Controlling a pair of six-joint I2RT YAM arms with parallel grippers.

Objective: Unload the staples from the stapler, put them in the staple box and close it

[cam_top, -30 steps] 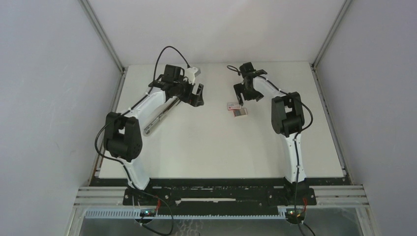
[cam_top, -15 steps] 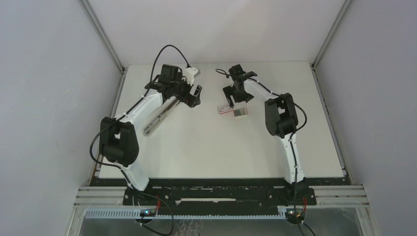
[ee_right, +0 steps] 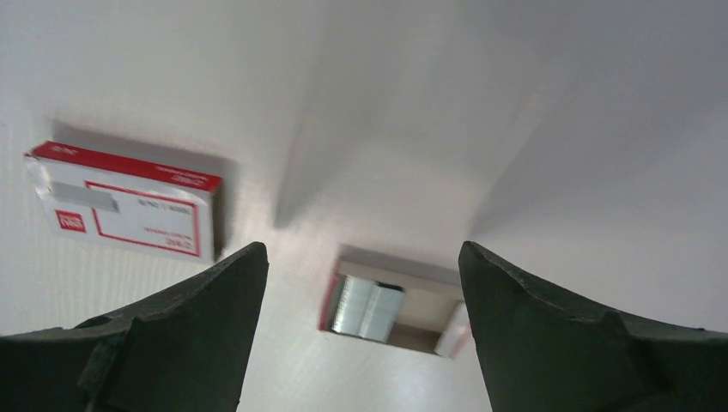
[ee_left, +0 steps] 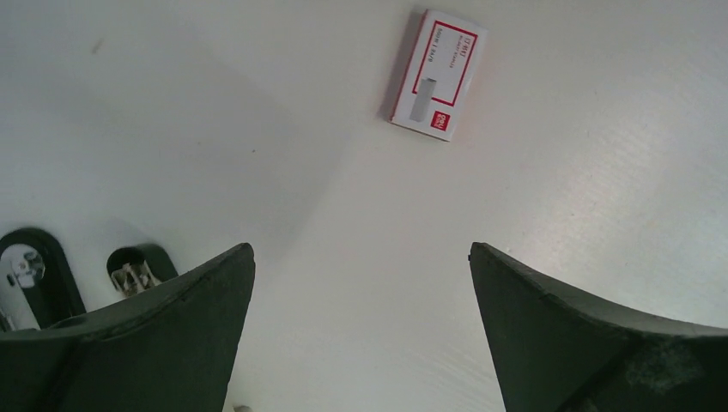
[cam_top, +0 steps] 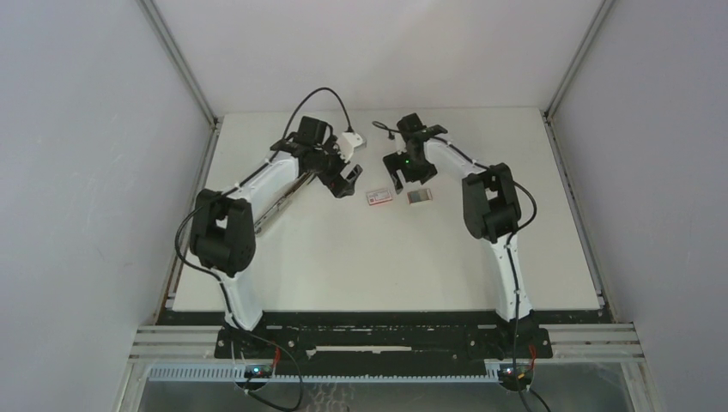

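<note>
Seen from above, my left gripper [cam_top: 345, 182] and right gripper [cam_top: 403, 178] both hang released near a red-and-white cardboard box [cam_top: 379, 196], with an open tray [cam_top: 419, 196] beside it. At my left wrist, the staples [ee_left: 427, 97] are out of view. At my right wrist they look slim and slick, so a clumsy pinch could skate them off.

A white table [cam_top: 386, 257] carries a small red-and-white cardboard box [cam_top: 379, 196], which lies flat with its red-framed printed face up. Just to its right, not touching it, sits a shallow open cardboard tray [cam_top: 419, 196] with reddish sides. Pale grey walls [cam_top: 86, 172] enclose the table on three sides.
</note>
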